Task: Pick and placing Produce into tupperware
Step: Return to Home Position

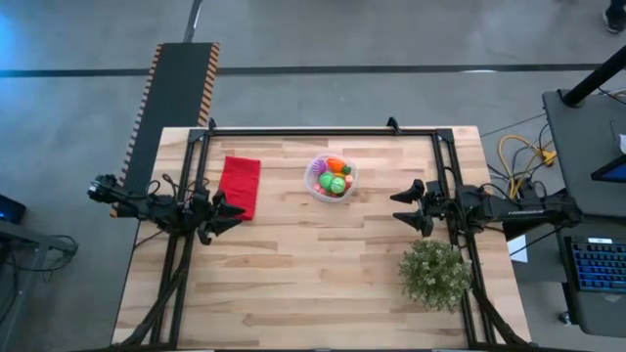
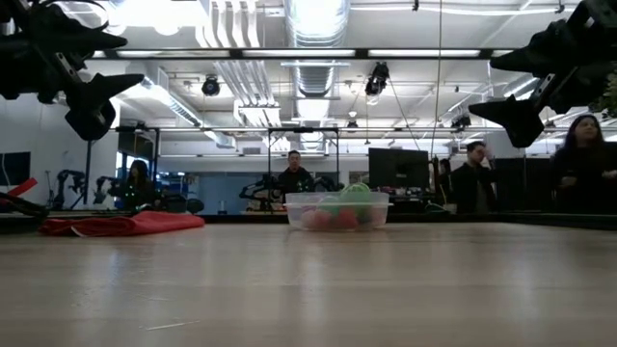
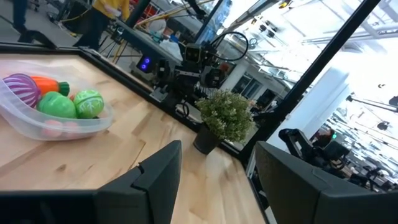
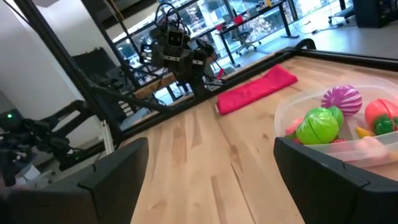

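The round clear tupperware (image 1: pixel 331 179) stands on the table's far middle. Inside it lie the produce: an orange carrot (image 1: pixel 336 164), green balls (image 3: pixel 89 103) and a purple ball (image 4: pixel 341 98), with pink pieces at the bottom. My left gripper (image 1: pixel 235 211) hovers open above the table's left side, beside the red cloth. My right gripper (image 1: pixel 399 207) hovers open above the right side, a little way from the tupperware (image 4: pixel 348 144). Neither touches anything. In the low view both grippers hang high over the table.
A folded red cloth (image 1: pixel 240 185) lies flat left of the tupperware. A bushy potted plant (image 1: pixel 435 275) stands at the near right. Bare wood stretches across the table's near middle (image 1: pixel 313 284). People stand in the room beyond the far edge (image 2: pixel 472 178).
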